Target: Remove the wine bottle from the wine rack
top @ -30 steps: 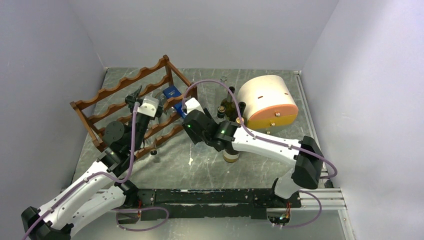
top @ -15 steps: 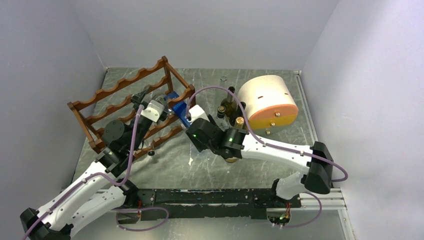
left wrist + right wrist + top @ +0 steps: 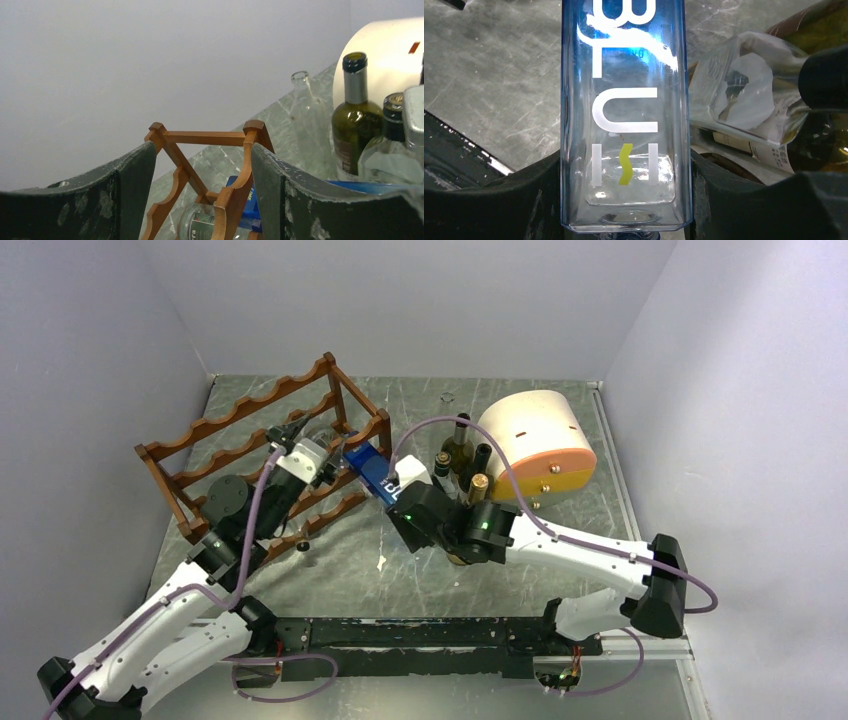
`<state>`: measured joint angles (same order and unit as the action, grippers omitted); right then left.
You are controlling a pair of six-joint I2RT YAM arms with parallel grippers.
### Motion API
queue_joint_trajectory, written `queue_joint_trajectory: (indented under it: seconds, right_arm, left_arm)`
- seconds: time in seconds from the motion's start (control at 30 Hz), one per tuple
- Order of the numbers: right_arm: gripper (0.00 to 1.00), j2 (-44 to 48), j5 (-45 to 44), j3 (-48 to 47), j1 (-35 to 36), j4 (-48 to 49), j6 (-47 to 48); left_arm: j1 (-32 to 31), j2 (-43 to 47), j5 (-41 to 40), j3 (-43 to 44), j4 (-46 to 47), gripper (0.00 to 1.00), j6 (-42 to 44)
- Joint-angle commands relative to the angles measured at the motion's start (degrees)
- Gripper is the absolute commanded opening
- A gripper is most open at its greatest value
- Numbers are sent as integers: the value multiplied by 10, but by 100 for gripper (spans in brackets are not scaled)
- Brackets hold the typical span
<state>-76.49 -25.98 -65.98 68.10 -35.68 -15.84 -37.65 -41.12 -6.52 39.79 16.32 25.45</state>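
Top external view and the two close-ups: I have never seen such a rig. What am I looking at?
Two white-and-black robot arms are bolted at the near edge of a grey marbled table; one camera looks down on both, and each wrist carries its own. On the table stand a reddish-brown wooden wine rack, a cream-and-orange drum-shaped box and upright glass bottles beside it. The right gripper is closed on a clear blue square-sided bottle at the rack's right end. The left gripper is open, facing the rack's end frame.
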Motion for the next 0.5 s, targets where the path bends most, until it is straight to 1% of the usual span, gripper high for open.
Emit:
queue_joint_trajectory:
  seconds: [0.0, 0.1, 0.27, 0.47]
  right_arm:
    - [0, 49, 44, -4, 15, 33, -9]
    - [0, 66, 53, 5, 15, 32, -12]
    - [0, 87, 62, 14, 15, 21, -12]
    - [0, 115, 71, 24, 14, 13, -12]
  left_arm:
    - [3, 6, 16, 48, -32, 72, -90]
    - [3, 12, 3, 58, -60, 73, -137]
    - [3, 25, 38, 66, -102, 74, -167]
    - [3, 33, 39, 85, -158, 75, -194]
